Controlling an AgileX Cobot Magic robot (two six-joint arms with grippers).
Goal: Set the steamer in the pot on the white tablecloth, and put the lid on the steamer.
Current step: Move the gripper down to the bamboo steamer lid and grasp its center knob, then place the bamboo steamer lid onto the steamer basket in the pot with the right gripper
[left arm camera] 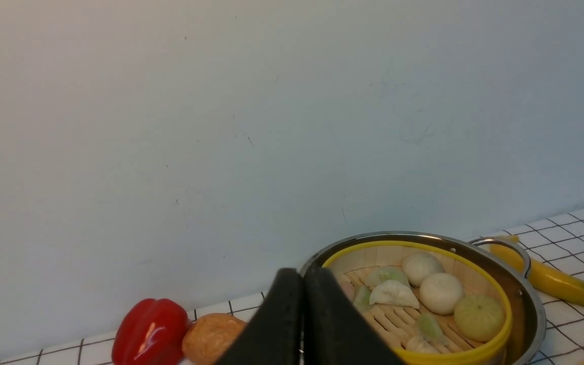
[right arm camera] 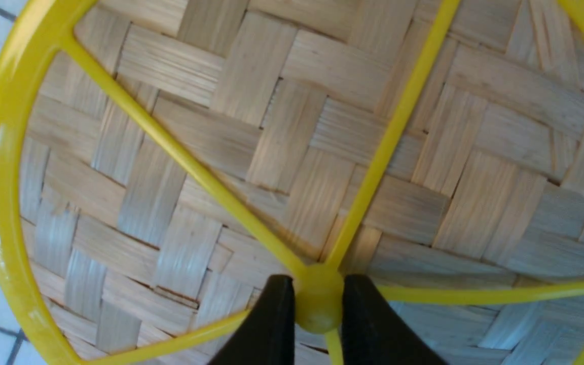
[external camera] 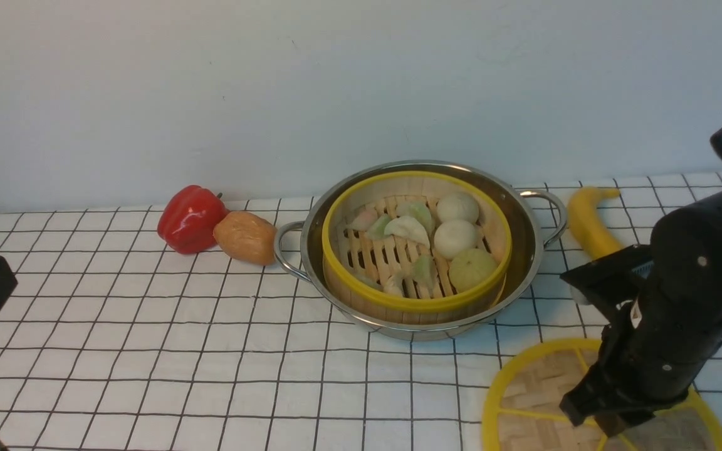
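Okay, steamer (external camera: 417, 304) is already seated in the pot (external camera: 527, 250) on the cloth (external camera: 148, 351), so I judge only the lid (external camera: 536, 388) is left. It lies flat on the cloth, near side, to my right of the pot and apart from it.

My right gripper (right arm camera: 317, 291) is down on the lid, jaws narrow, one finger on each side of the knob (right arm camera: 318, 309). In the wrist view both fingers look to touch it. How firm the grip is I cannot tell. The knob makes sense as a hold: it is the one raised part on a flat disc, and it is dead centre, so the lid should hang level.

My left gripper (left arm camera: 303, 304) is closed on nothing, fingers pressed together, parked back at my left so the pot is unobstructed.

Materials: the lid is woven bamboo strips, matte and pale, with a glossy yellow rim and thin yellow spokes. The steamer is round with a yellow rim and slatted wood floor, holding smooth pale buns (external camera: 455, 238) and greenish dumplings (external camera: 408, 227). The pot is shiny steel, wide and shallow, with loop handles. The cloth is white with a thin black grid.

A pepper (external camera: 190, 218) and a banana (external camera: 590, 225) lie by the pot.
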